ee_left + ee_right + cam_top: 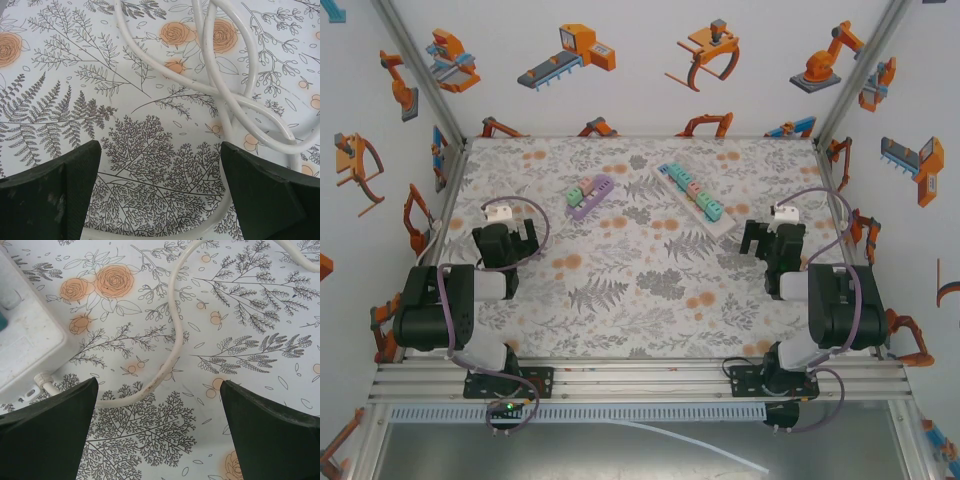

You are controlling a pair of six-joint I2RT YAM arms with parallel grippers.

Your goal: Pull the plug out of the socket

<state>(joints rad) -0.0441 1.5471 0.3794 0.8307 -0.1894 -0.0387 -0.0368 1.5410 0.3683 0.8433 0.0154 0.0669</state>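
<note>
Both claws spread, empty: L claw (508, 238), R claw (772, 240). White socket strip (692, 193) w/ plugs (705, 203) lay far-centre on bench (640, 290), long axis far-left to near-right. Its near end sat just left of R claw, so R arm nearer. Purple strip (590, 197) nearer L. No legible writing.

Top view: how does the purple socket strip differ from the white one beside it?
The purple strip is shorter than the white strip. The purple strip slants near-left to far-right; the white strip slants far-left to near-right. The purple strip holds coloured plugs at its left end, the white strip along most of its length. Both lie flat on the floral table.
</note>
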